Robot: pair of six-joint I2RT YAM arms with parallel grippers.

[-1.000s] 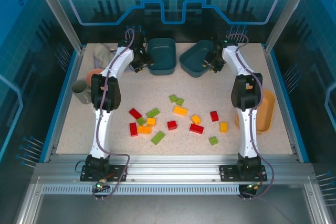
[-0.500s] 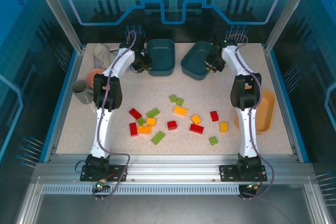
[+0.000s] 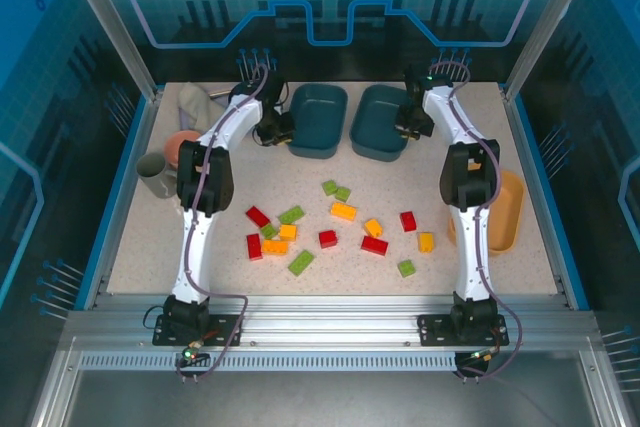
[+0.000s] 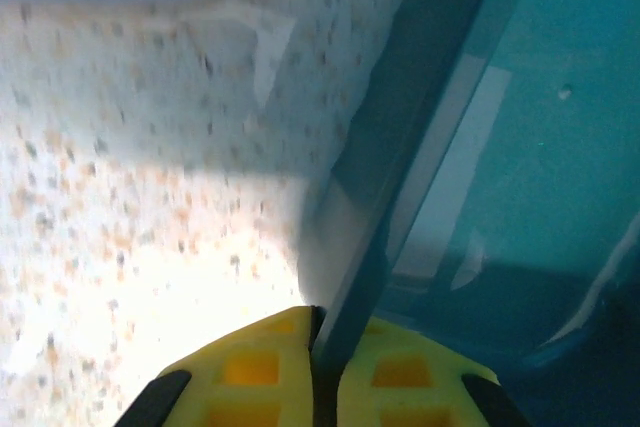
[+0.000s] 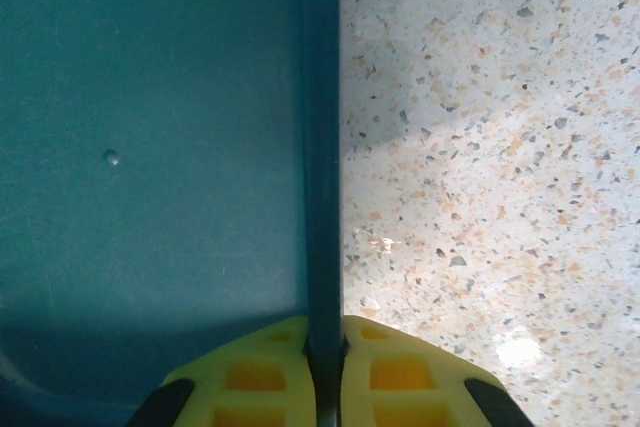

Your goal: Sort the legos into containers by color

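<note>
The left hand (image 3: 277, 129) pinches one teal tub (image 3: 320, 117) by its thin wall, the right hand (image 3: 408, 125) pinches the other tub (image 3: 378, 119), and either may slip and tip.

A pink bowl (image 3: 175, 141) sits near a grey cup (image 3: 153, 176).

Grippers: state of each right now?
Left gripper: shut on left tub, clamping its rim.
Right gripper: shut on right tub, clamping its rim.
</note>
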